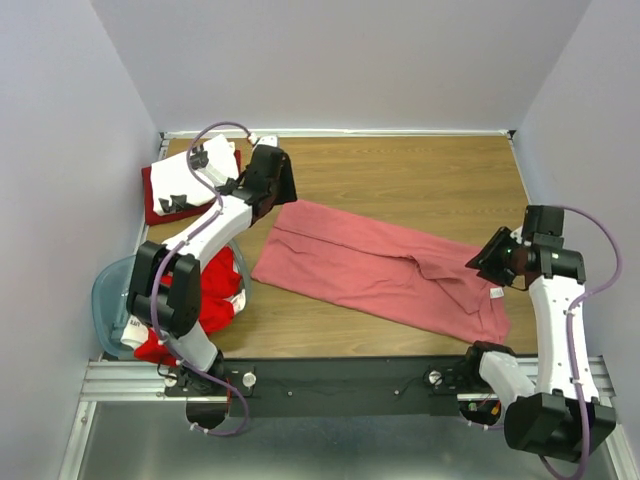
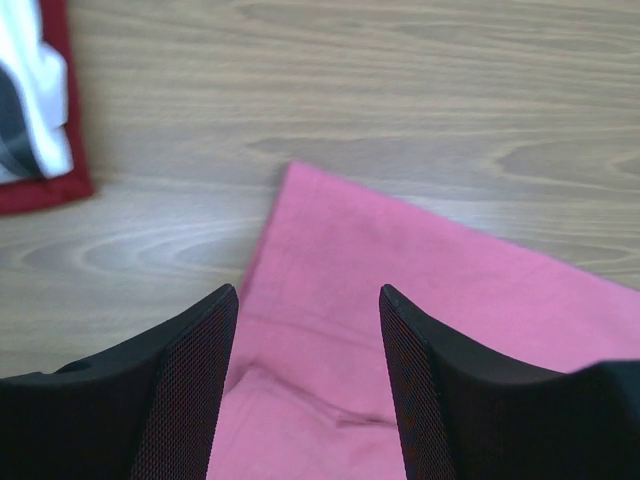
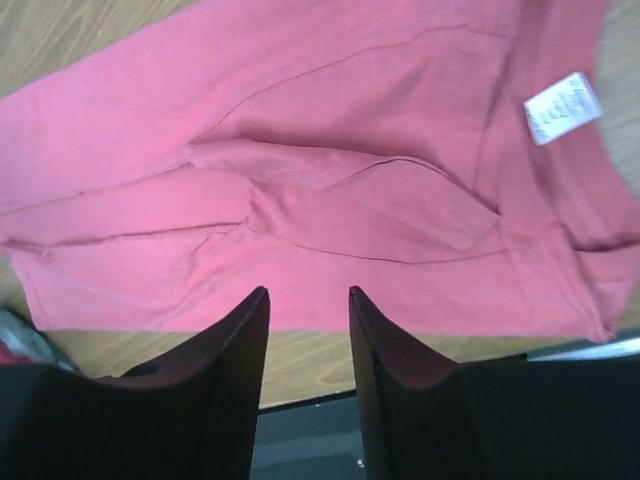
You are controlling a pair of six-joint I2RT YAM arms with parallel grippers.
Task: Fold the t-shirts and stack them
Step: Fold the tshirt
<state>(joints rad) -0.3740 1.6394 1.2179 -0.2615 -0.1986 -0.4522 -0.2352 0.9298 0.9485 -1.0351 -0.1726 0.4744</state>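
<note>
Salmon-pink shirt (image 1: pixel 385 270) lies as a long folded strip across the worktop (image 1: pixel 420 180). Left hand (image 2: pixel 305 300) is wide and empty above its far corner. Right hand (image 3: pixel 308 295) is narrower and empty, near the label (image 3: pixel 562 108). Next fold likely wants both ends pinched evenly, edges aligned.

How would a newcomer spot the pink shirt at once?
On the middle of the wooden table, a long salmon-pink shirt lies folded into a strip, slanting from far left to near right. It is the only pink one, with a white label at its near right end.
</note>
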